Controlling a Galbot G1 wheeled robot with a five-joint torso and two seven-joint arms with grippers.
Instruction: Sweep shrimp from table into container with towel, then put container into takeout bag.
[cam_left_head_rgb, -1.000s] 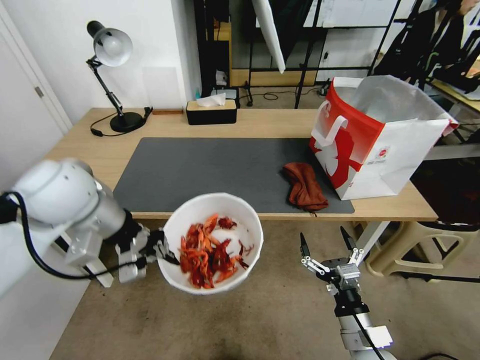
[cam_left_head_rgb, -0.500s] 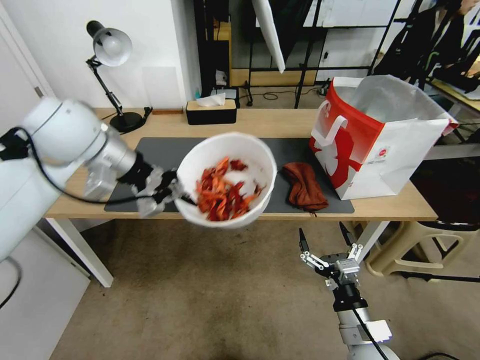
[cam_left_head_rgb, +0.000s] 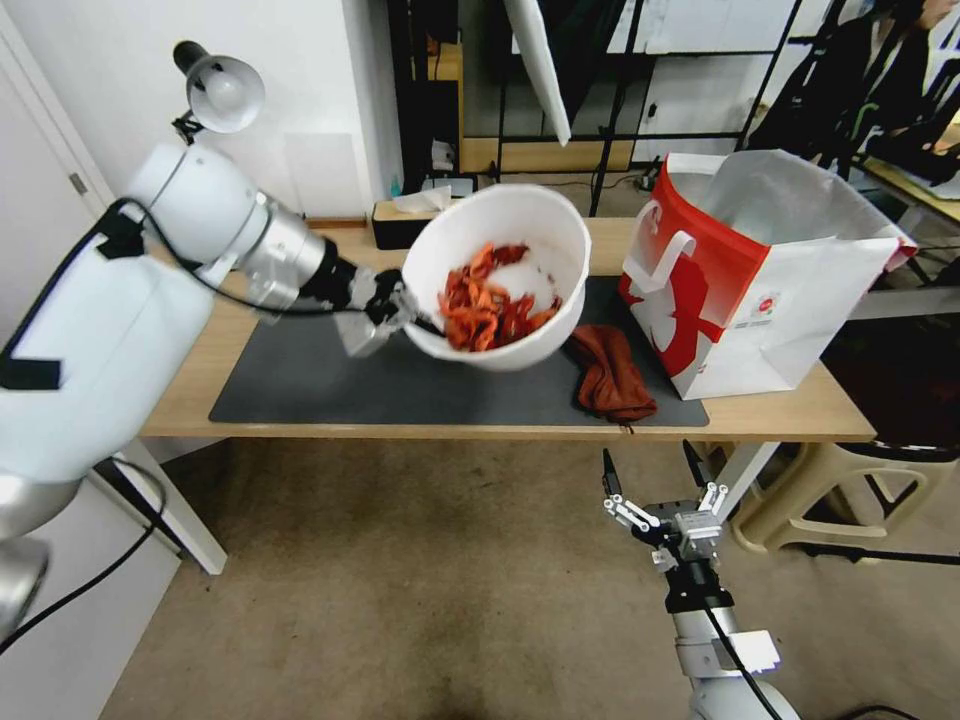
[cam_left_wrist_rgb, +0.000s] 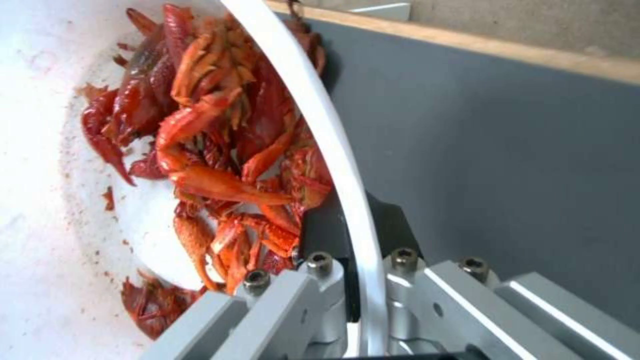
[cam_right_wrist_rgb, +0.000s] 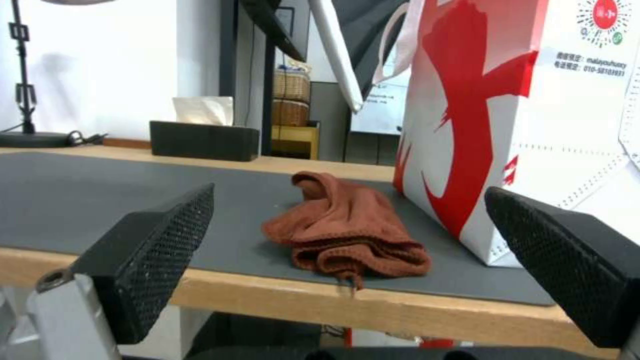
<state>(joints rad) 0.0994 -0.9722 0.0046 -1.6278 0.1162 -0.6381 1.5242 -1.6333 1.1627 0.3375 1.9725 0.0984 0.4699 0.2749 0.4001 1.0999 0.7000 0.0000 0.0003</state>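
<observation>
White wall (cam_left_head_rgb: 320, 90), desk lamp (cam_left_head_rgb: 222, 92); beige carpet (cam_left_head_rgb: 420, 580), black shelving (cam_left_head_rgb: 620, 90)

An office-like workroom is suggested by a desk lamp (cam_left_head_rgb: 220, 92), tissue box (cam_right_wrist_rgb: 203, 140), metal shelving (cam_left_head_rgb: 620, 90) and carpeted floor (cam_left_head_rgb: 450, 580).

The container (cam_left_head_rgb: 497, 275) hangs above the middle of the mat (cam_left_head_rgb: 330, 370), which lies on the table (cam_left_head_rgb: 780, 412). The shrimp (cam_left_head_rgb: 490, 298) lie inside it, heaped toward the side nearest the left hand (cam_left_head_rgb: 385, 308), which clamps the container's rim from the left, one finger inside and one outside. To the container's right, on the mat's right end, lies the towel (cam_left_head_rgb: 610, 372), near the table's front edge. The takeout bag (cam_left_head_rgb: 760, 270) stands just right of the towel. Behind the container sits a tissue box (cam_left_head_rgb: 395, 225), with a lamp (cam_left_head_rgb: 220, 95) at the far left. The right hand (cam_left_head_rgb: 655, 487) hangs slightly above table height, before the table's front edge, in front of the towel, fingers spread
</observation>
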